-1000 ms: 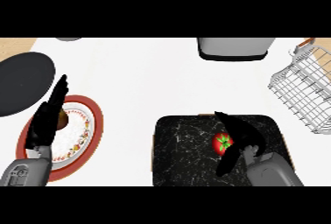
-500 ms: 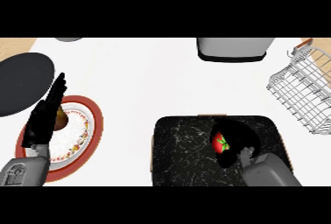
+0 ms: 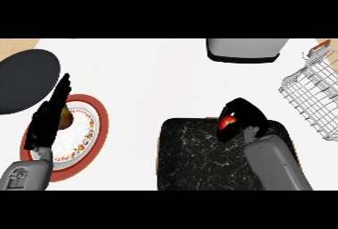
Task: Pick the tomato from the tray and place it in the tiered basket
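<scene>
One tomato [image 3: 227,120], and your right hand [image 3: 243,117] has its fingers curled round it over the far edge of the black marbled tray [image 3: 191,156], only a red patch showing between fingers and thumb, whether it's clear of the tray you can't tell. It looks light, round, smooth-skinned and soft, likely to slip or bruise, so cup it round its widest part, and the tiered basket [image 3: 310,98] sits well apart at the right. Left hand [image 3: 48,118] rests flat, fingers straight and together, over the red-rimmed plate [image 3: 92,134] at the left
</scene>
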Controlling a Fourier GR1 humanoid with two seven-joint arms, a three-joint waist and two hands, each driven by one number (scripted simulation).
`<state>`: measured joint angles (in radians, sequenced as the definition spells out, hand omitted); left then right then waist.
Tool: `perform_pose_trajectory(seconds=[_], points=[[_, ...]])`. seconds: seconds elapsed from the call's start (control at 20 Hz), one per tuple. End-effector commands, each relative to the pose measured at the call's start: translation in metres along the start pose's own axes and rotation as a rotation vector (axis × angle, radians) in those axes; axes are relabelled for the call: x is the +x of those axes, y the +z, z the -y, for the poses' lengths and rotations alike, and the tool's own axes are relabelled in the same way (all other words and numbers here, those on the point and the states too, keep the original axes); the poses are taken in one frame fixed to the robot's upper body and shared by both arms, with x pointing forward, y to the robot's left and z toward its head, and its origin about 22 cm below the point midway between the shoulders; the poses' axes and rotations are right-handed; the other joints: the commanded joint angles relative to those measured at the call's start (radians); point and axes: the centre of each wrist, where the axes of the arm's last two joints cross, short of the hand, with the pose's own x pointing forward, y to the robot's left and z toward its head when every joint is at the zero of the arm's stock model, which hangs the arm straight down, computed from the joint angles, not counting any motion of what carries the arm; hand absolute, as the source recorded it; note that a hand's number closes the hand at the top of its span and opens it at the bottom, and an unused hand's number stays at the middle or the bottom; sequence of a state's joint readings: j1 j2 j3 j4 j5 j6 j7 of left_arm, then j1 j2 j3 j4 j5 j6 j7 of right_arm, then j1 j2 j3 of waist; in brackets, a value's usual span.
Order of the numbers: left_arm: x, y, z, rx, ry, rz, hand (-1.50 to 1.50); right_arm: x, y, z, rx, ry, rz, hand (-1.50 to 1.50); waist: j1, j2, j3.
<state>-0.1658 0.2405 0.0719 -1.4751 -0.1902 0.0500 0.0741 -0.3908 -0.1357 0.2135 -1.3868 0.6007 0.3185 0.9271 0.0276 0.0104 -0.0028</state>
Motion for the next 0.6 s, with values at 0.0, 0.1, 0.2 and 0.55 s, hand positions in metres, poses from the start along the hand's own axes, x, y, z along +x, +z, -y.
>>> perform_pose_trajectory(seconds=[0.0, 0.1, 0.2, 0.55], points=[[0.006, -0.002, 0.004, -0.008, 0.004, 0.030, 0.00, 0.007, -0.017, 0.045, -0.228, -0.240, -0.274, 1.50, 0.032, 0.019, 0.000], [0.008, -0.002, 0.010, -0.040, -0.012, 0.040, 0.00, 0.019, -0.021, 0.060, -0.322, -0.322, -0.327, 1.50, 0.053, 0.025, 0.001], [0.014, -0.008, 0.009, -0.040, -0.004, 0.057, 0.00, 0.038, -0.021, 0.070, -0.445, -0.366, -0.343, 1.50, 0.070, 0.028, 0.000], [0.010, -0.007, 0.015, -0.055, -0.011, 0.048, 0.00, 0.067, -0.004, 0.140, -0.960, -0.486, -0.319, 1.50, 0.074, 0.021, -0.002]])
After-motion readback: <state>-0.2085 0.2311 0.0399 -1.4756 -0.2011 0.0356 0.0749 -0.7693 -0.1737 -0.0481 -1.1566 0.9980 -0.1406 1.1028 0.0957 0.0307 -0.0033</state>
